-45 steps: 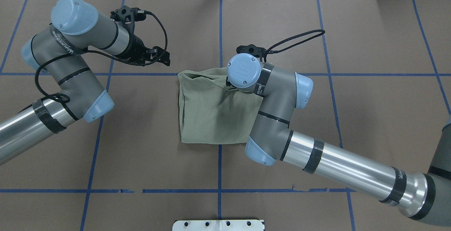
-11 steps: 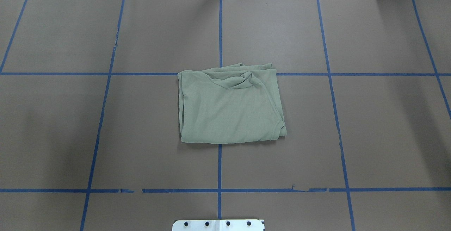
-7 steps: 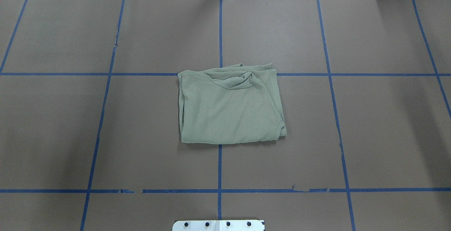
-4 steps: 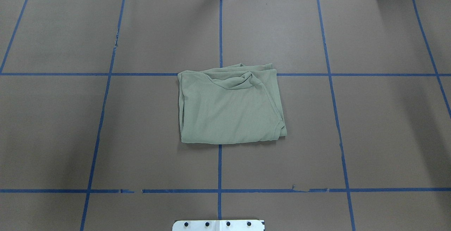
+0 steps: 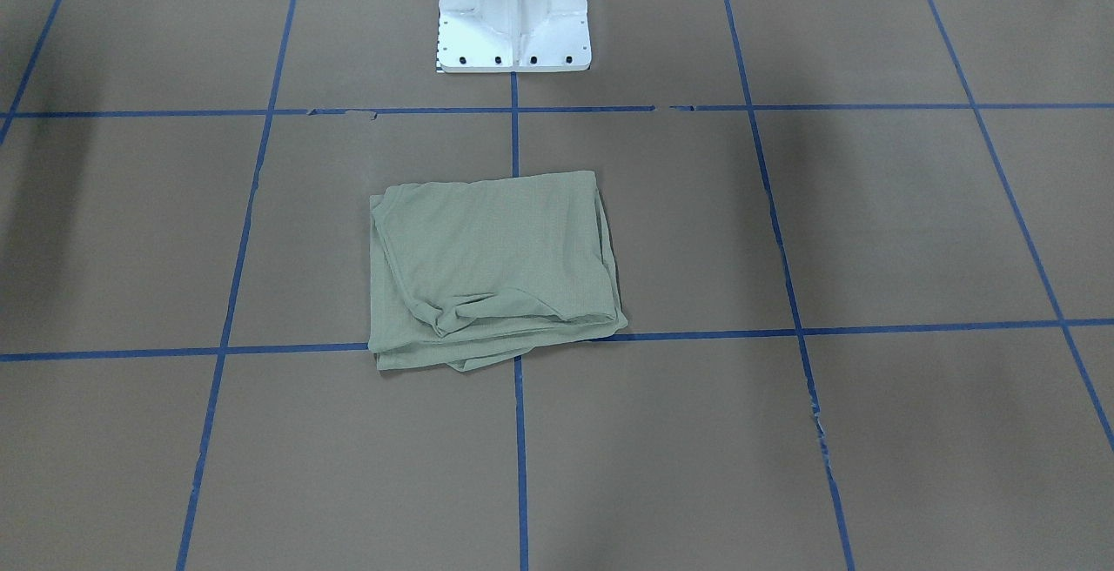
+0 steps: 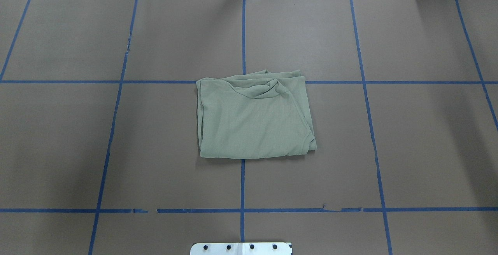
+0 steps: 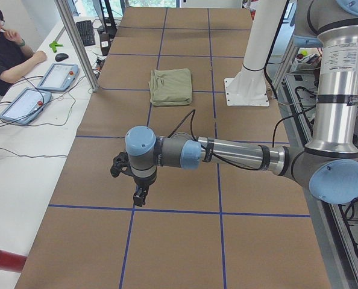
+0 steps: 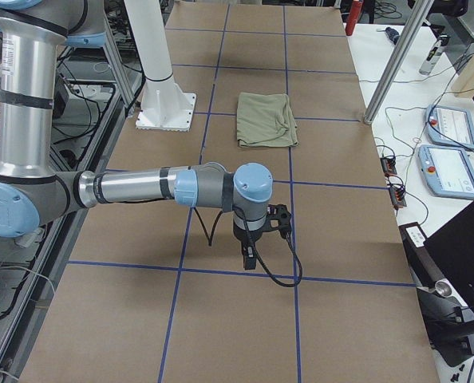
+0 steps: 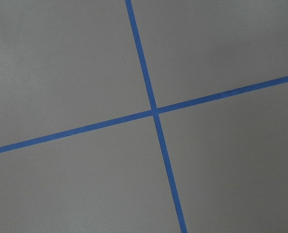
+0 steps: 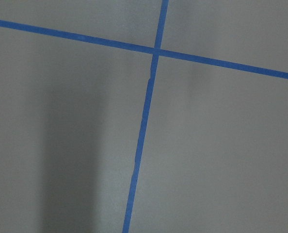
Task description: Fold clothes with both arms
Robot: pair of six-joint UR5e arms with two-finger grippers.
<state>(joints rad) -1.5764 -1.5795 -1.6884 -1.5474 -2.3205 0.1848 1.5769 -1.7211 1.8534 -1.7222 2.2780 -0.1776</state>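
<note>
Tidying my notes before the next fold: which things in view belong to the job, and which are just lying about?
Job: folded sage-green shirt; left arm; right arm, both arms well clear of the shirt.
Lying about: white pedestal; near teach pendant; far teach pendant; black keyboard; laptop.

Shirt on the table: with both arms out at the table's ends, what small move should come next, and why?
Probably none beyond holding position: the shirt lies as a compact folded rectangle, touched by neither the left gripper nor the right gripper. Only a small bunch at its far edge might merit smoothing.
</note>
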